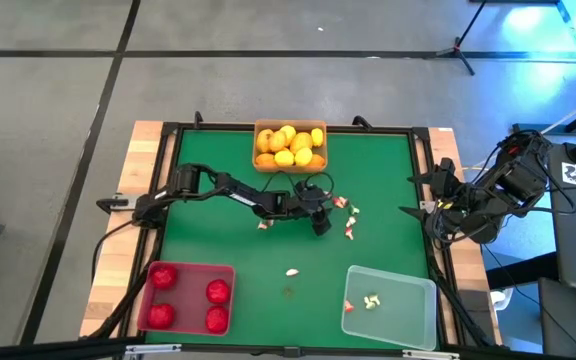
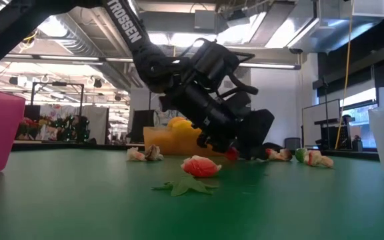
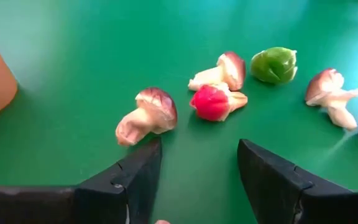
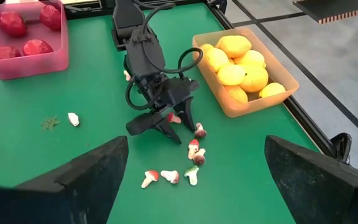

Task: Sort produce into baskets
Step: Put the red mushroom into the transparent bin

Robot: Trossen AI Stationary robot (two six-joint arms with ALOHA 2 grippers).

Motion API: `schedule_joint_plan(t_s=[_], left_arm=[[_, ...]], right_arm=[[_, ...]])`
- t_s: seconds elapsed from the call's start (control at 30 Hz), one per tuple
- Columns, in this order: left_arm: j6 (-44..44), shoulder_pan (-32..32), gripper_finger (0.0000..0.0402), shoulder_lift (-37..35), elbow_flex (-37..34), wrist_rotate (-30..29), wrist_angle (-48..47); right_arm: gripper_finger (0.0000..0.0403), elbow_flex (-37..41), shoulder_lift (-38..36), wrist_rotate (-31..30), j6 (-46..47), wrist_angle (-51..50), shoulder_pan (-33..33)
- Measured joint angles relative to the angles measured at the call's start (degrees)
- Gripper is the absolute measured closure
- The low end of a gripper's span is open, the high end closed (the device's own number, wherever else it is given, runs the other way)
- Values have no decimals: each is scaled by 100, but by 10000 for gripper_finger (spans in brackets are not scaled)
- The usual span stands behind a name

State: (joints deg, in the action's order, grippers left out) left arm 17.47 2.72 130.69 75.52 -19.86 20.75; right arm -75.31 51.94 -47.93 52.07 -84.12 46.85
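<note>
Overhead, the left gripper [image 1: 320, 218] is reaching to the middle of the green table [image 1: 388, 180], its tip sitting among a scatter of small mushroom pieces [image 1: 351, 221]. The orange basket [image 1: 290, 147] is sitting at the far edge full of yellow fruits [image 1: 286, 146], the red basket [image 1: 186, 297] at the near left is carrying four red fruits [image 1: 163, 276], and the clear basket [image 1: 389, 306] at the near right is holding a few tiny bits. The right gripper [image 1: 438, 205] is waiting folded at the table's right edge.

At table height, the left gripper [image 2: 235, 143] is tilting low over the cloth, and a stray reddish piece [image 2: 200, 166] is lying alone nearer the camera.

Through the left wrist camera, the fingers [image 3: 135, 180] are standing spread and empty. A brown-capped mushroom [image 3: 146, 116] is lying just off one fingertip, its long axis slanting across the gap, not along it; a red-capped mushroom [image 3: 215, 102] is lying just ahead, more nearly centred between the tips. I judge the red-capped one the easier pick.

From the right wrist camera, the right gripper [image 4: 197, 171] is hanging spread wide and empty, well apart from the pieces, so the left arm is clearly the nearer.
</note>
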Motion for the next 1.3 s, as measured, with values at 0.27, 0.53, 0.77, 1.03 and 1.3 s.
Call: schedule_joint_plan(t_s=[0.27, 0.53, 0.77, 1.03, 1.3], left_arm=[[280, -87, 228, -72, 27, 17, -71], [-639, -65, 232, -1165, 29, 27, -384], [-400, 119, 203, -1516, -281, 32, -783], [128, 92, 140, -1497, -667, 188, -801], [203, -182, 91, -1389, -668, 243, -761]], right_arm=[[29, 0, 2, 1, 7, 2, 2], [29, 0, 2, 0, 15, 18, 2], [29, 0, 25, -7, 20, 50, 2], [29, 0, 33, -3, 168, 47, 2], [29, 0, 44, -44, 168, 46, 0]])
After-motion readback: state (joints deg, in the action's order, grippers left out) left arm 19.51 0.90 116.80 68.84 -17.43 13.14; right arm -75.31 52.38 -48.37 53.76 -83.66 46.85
